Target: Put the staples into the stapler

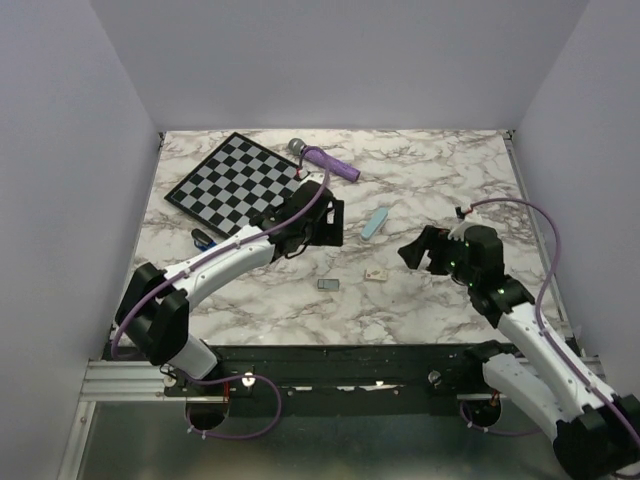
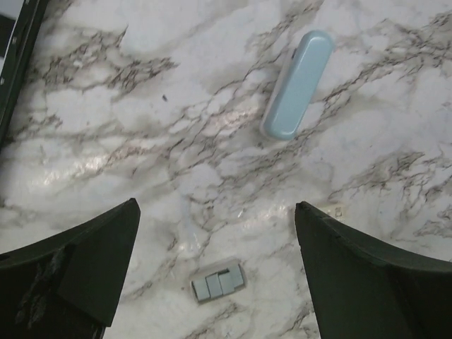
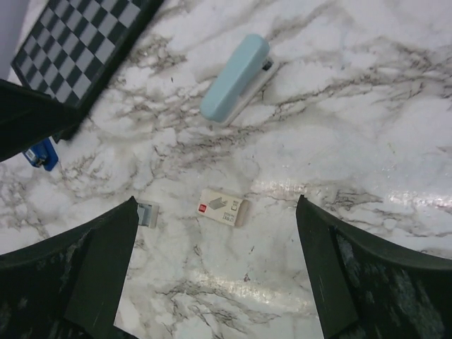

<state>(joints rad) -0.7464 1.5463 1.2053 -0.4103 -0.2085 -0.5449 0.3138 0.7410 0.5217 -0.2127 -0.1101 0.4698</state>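
Observation:
The dark blue mini stapler (image 1: 203, 238) lies by the chessboard's near corner, behind my left arm; it also shows at the left edge of the right wrist view (image 3: 41, 154). A small grey tray of staples (image 1: 328, 284) lies mid-table, below my left gripper (image 2: 216, 205) in the left wrist view (image 2: 219, 281). A white staple box (image 1: 377, 273) lies right of it (image 3: 222, 207). My left gripper (image 1: 335, 222) is open and empty above the table. My right gripper (image 1: 420, 252) is open and empty (image 3: 216, 199), with the box between its fingers in view.
A pale light-blue stapler lies between the grippers (image 2: 296, 85) (image 3: 235, 79). A chessboard (image 1: 235, 183) lies at the back left, with a purple tube-shaped object (image 1: 330, 162) at its right corner. White walls enclose the table.

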